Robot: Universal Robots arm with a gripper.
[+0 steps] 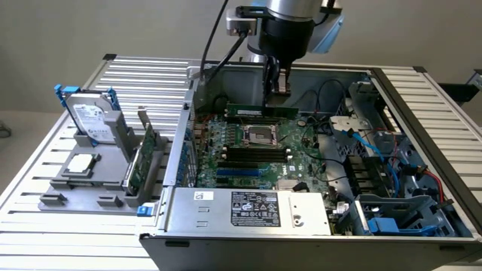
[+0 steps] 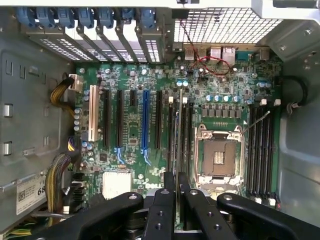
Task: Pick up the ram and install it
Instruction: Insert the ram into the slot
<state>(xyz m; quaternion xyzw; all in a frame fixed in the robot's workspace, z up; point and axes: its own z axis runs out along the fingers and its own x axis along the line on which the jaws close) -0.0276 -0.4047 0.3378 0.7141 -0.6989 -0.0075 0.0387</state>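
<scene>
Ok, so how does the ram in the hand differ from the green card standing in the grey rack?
The ram is a long, narrow strip; the green card is taller and broader. The ram hangs gripped by the hand above the motherboard; the green card stands in the grey rack outside the case. Both are green circuit boards on edge.

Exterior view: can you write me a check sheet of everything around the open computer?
Surface: slatted silver metal table.
Job's things: long thin green ram stick, held over the green motherboard inside the open grey computer case; black memory slots empty.
Clutter: silver hard drive with blue rails and green expansion card, upright in a grey holder.
Grippers: black pincer shut on the ram stick.
Cables: blue cables, red cable in the case.
Surroundings: pale wall.
</scene>
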